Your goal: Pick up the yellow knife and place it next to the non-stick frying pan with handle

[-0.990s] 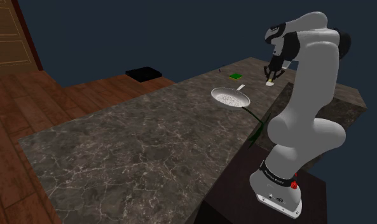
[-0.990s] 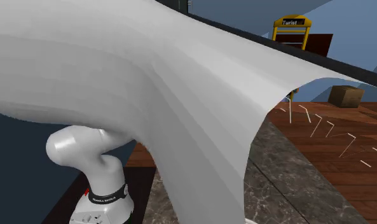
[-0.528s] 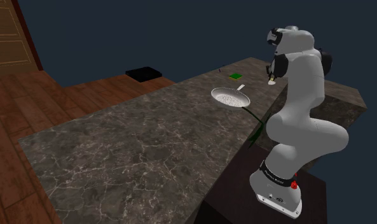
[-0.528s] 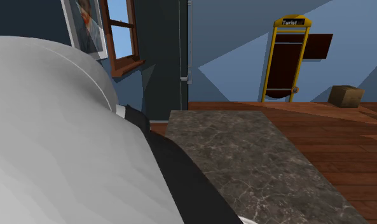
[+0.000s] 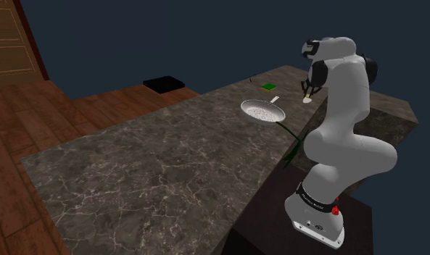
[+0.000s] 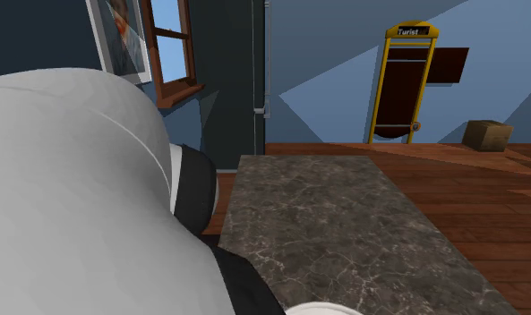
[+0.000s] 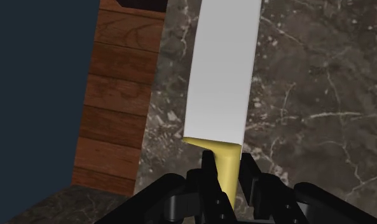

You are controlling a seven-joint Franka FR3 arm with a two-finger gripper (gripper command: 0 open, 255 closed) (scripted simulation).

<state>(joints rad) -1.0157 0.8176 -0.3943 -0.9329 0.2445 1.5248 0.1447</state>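
Knife (image 7: pixel 221 89): yellow handle clamped between gripper (image 7: pixel 226 177) fingers, grey blade over counter (image 5: pixel 155 166) edge, tip cut off; held aloft just beyond pan (image 5: pixel 263 111). Counter: dark veined stone. Arm (image 6: pixel 66 197): white, blocks second exterior view's lower left. Pan: pale bowl, dark handle hard to make out

one knife (image 7: pixel 222 70), one frying pan (image 5: pixel 263 111)
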